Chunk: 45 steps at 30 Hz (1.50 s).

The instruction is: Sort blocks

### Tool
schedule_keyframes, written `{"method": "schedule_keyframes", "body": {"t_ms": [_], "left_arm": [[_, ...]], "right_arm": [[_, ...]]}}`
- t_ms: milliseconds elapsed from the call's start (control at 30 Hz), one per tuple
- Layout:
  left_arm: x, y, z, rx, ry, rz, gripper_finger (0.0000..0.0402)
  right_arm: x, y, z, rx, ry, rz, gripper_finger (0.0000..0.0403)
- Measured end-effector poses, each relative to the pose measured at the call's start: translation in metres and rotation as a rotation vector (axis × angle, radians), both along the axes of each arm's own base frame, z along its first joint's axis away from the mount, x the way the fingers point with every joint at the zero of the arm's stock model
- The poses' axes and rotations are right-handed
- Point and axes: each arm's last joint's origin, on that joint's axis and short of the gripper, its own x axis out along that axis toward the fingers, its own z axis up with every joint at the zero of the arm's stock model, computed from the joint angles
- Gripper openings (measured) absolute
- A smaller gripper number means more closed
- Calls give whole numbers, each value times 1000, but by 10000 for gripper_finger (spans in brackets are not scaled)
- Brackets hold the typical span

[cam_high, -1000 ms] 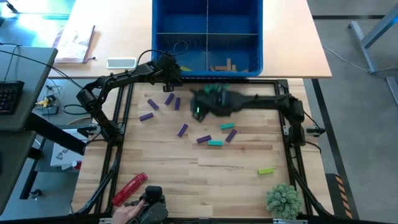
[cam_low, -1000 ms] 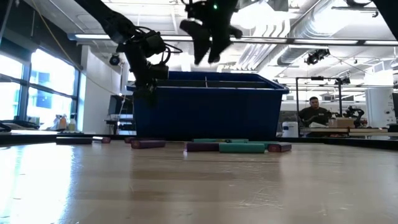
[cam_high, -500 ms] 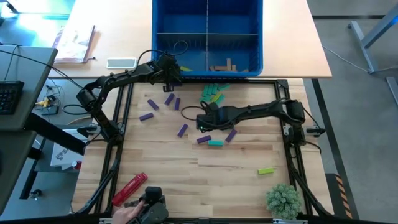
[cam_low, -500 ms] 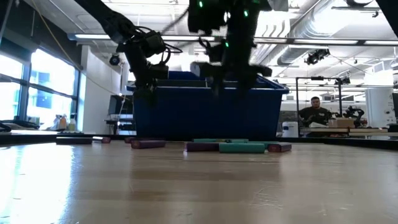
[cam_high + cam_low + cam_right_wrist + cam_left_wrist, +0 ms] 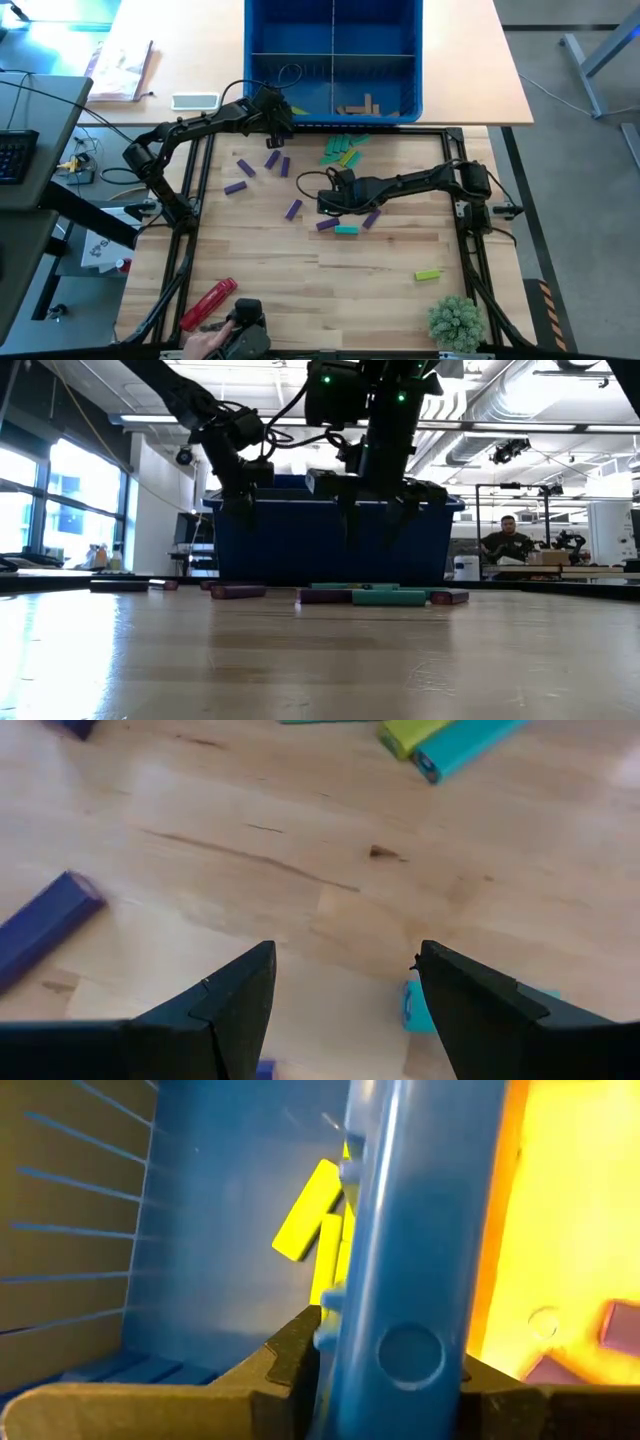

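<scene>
Both arms are matte black, built of slim tubes joined by thicker rounded joints. Thin black cables loop out beside the left pincer (image 5: 272, 112) near the blue bin (image 5: 262, 70). The right pincer (image 5: 340, 990) has two dark, wedge-shaped fingers (image 5: 215, 1010) with angular edges. Small green lights glow on the right arm's wrist housing (image 5: 345, 390).

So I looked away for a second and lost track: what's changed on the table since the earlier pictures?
The right pincer came away from the bin, toward the table's near side, and dropped low over the purple and teal blocks mid-table, jaws open and empty. The left pincer stayed at the bin's near wall, above the yellow blocks inside. The loose blocks and the red tool haven't shifted.
</scene>
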Motion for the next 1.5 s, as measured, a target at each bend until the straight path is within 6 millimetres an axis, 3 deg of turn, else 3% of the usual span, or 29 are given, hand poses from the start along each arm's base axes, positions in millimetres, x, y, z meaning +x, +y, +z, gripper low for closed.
{"method": "schedule_keyframes", "body": {"t_ms": [200,533,867,933,1067,1167,1333,1500], "left_arm": [[2,-1,1,8,-12,3,79],[1,-1,0,3,-10,14,80],[1,-1,1,15,6,-4,80],[1,-1,1,14,6,-4,80],[1,-1,0,2,-1,-16,80],[2,-1,1,4,-6,-18,80],[3,0,2,14,-19,-22,80],[3,0,2,18,-22,-22,80]], "right_arm": [[5,-3,1,-26,8,93,231],[10,-2,5,-181,-52,60,231],[24,-1,9,-198,-50,317,231],[22,-5,2,-192,-71,311,231],[13,6,-36,-128,-176,328,231],[2,9,-61,-181,-289,310,231],[-20,-30,-84,-329,-318,174,231],[-18,-79,-75,-382,-242,233,231]]}}
